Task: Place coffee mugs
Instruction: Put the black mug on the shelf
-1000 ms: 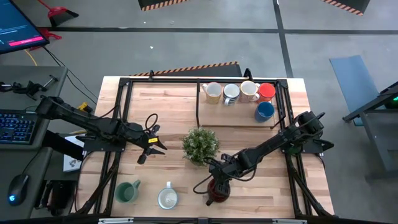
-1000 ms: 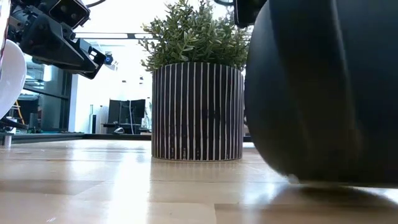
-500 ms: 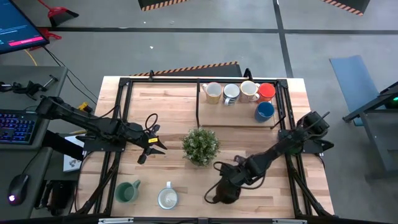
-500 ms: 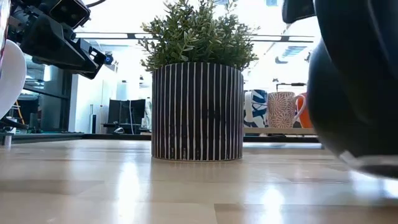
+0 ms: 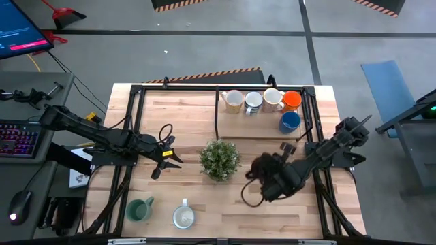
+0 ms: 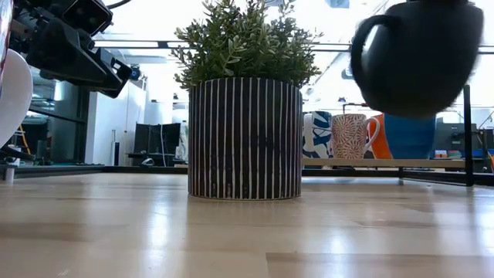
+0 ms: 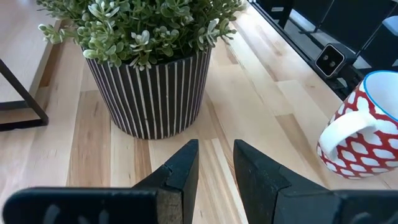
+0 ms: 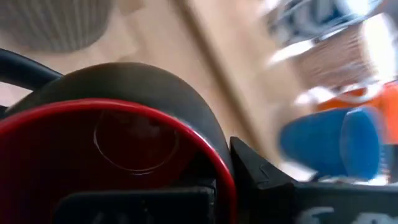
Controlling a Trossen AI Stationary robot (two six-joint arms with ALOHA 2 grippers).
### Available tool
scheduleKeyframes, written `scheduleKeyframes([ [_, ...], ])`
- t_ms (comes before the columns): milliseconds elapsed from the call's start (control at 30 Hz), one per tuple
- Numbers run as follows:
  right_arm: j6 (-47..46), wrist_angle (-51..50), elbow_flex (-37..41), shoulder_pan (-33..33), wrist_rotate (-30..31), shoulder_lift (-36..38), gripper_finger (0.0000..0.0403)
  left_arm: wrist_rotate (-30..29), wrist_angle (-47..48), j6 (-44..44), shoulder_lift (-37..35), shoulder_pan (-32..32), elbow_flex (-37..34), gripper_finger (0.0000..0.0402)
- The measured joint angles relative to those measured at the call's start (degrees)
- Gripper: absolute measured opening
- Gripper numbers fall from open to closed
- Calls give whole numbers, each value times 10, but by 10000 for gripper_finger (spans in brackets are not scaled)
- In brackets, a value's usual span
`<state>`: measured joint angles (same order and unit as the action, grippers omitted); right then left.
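Note:
A dark mug with a red inside (image 5: 262, 170) hangs in the air to the right of the potted plant (image 5: 219, 158), with my right gripper (image 5: 272, 182) shut on it. In the low view the dark mug (image 6: 421, 54) floats above the table, handle (image 6: 361, 46) to the left. My left gripper (image 5: 167, 158) waits left of the plant, open with nothing between its fingers (image 7: 214, 163). A green mug (image 5: 139, 209) and a pale mug (image 5: 184, 216) stand on their bases near the front edge. My right gripper (image 8: 205, 186) holds the dark mug by its rim wall (image 8: 214, 158), one finger (image 8: 130, 199) inside the red hollow and one finger (image 8: 261, 177) outside. The fingers slant down from the table's right side. The mug is lifted clear of the table, roughly upright.
A raised shelf (image 5: 259, 133) at the far right carries a cream mug (image 5: 233, 101), two pale mugs (image 5: 253, 102), an orange mug (image 5: 291, 100) and a blue mug (image 5: 290, 121). A red-and-white patterned mug (image 7: 357, 143) shows in the left wrist view. Bare wood lies between plant and shelf.
My right gripper has risen and gone toward the far edge and a little to the right, tipping its wrist. The dark mug, which stood on the table near the front edge, is now lifted clear beside the plant.

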<state>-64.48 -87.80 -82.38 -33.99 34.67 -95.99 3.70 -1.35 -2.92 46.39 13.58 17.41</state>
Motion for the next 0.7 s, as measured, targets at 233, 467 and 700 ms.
scheduleKeyframes([
  [233, 63, -19, -7, 77, 57, 9, 0, 0, 0, 0, 0, 0, 0, 90],
  [467, 111, -21, 33, 176, 94, 28, 0, 0, 1, 1, 0, 0, 0, 90],
  [700, 149, -18, 78, 247, 82, 52, 0, 0, 2, 2, 0, 0, 0, 90],
])
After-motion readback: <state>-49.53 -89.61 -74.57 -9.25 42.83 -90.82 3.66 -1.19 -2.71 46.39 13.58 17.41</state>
